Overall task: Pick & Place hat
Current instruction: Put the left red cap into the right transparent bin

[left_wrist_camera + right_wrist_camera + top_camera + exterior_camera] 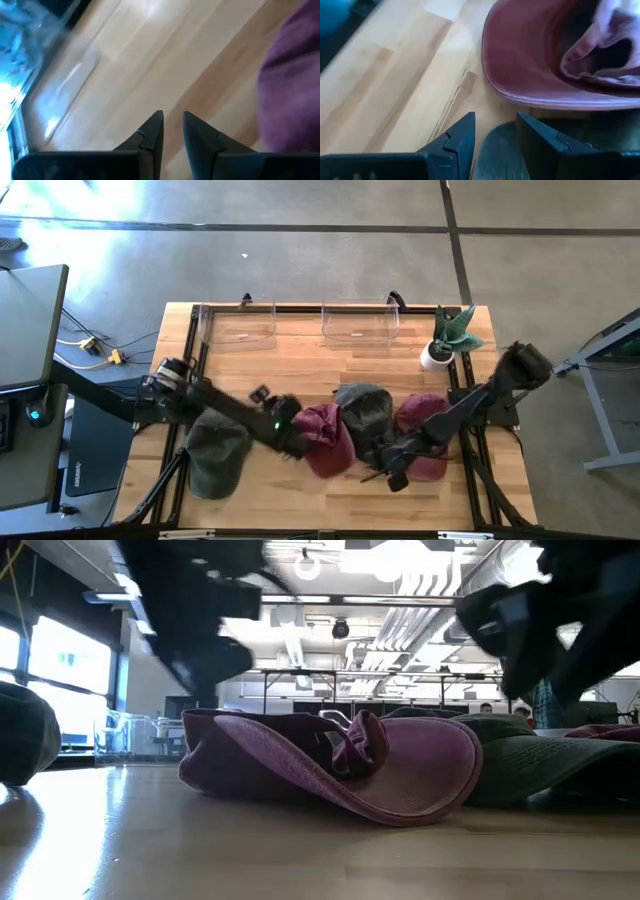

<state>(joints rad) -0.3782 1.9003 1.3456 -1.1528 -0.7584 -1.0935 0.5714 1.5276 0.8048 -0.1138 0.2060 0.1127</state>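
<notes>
The left gripper (172,131) hangs over bare table (300,350) just left of the maroon hat (328,438), its fingers parted by a narrow gap with nothing between them. The right gripper (495,135) sits low at the near edge of the maroon hat, beside the green hat (365,408), jaws parted moderately and gripping a dark brim. Farther out lie a third hat (216,456) near left, a red hat (425,430) right, two clear bins (240,325) far, and a plant (450,335) far right.

Four hats (330,438) (two maroon, two dark green), two clear bins (238,326), one plant (447,338).
</notes>
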